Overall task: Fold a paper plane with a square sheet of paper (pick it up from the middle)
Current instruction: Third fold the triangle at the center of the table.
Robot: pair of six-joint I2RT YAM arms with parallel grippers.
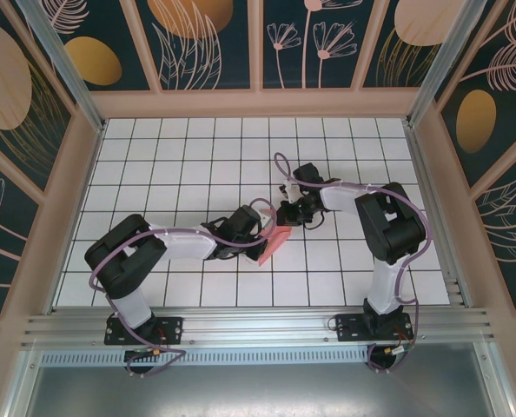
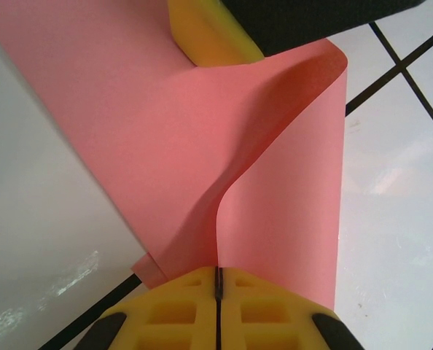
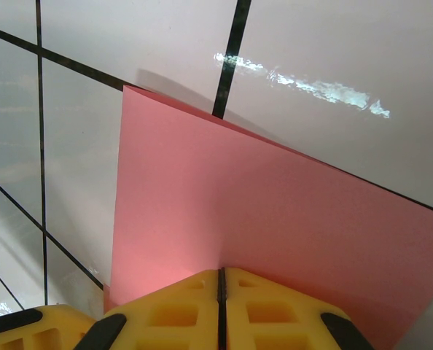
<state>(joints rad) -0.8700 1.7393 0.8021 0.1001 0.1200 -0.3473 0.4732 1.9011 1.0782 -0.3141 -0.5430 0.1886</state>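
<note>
The square sheet of paper (image 1: 274,242) is salmon pink and hangs just above the tiles at the table's middle, held between both grippers. My left gripper (image 1: 259,231) is shut on its near-left edge. In the left wrist view the paper (image 2: 275,189) bends up out of the shut left gripper (image 2: 218,273) in a soft curl, and one yellow finger of the right gripper (image 2: 209,33) meets its far end. My right gripper (image 1: 287,216) is shut on the opposite side. From the right wrist the paper (image 3: 275,204) spreads flat from the closed right gripper (image 3: 220,273).
The white grid-tile table (image 1: 180,165) stretches around the paper, with open tiles on all sides. Decorated walls (image 1: 258,43) enclose the back and both sides. An aluminium rail (image 1: 258,326) runs along the near edge by the arm bases.
</note>
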